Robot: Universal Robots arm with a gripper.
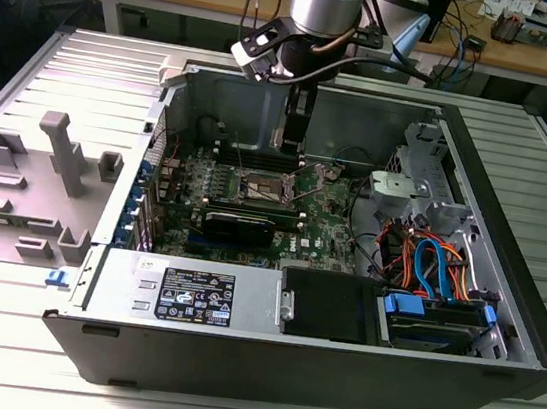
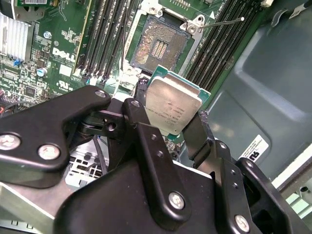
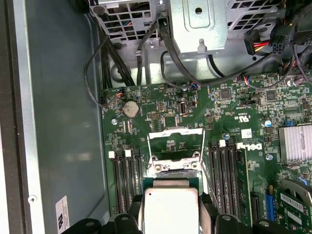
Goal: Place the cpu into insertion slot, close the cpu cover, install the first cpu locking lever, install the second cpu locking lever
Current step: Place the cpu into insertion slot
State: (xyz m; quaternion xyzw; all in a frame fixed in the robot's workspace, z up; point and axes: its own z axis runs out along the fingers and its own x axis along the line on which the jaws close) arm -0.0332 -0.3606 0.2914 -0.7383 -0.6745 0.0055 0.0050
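Note:
My gripper (image 2: 170, 127) is shut on the cpu (image 2: 173, 103), a flat silver-topped chip on a green board, held by two opposite edges between black fingers (image 2: 141, 119). It hangs tilted a little above the open insertion slot (image 2: 156, 48), whose dark contact field lies bare. In the first wrist view the cpu (image 3: 170, 207) sits just short of the cpu cover (image 3: 175, 141), a silver frame swung up and open. A thin locking lever (image 2: 222, 22) sticks out unlatched beside the slot. In the exterior view the gripper (image 1: 293, 139) hovers over the insertion slot (image 1: 261, 185) inside the computer case.
Long black memory slots (image 2: 105, 39) flank the socket on both sides. A finned heatsink (image 2: 12, 36) and cables (image 1: 427, 260) lie nearby. The drive cage (image 3: 200, 24) and case wall (image 2: 263, 83) stand close by. Grey fixtures (image 1: 59, 151) sit at the exterior view's left.

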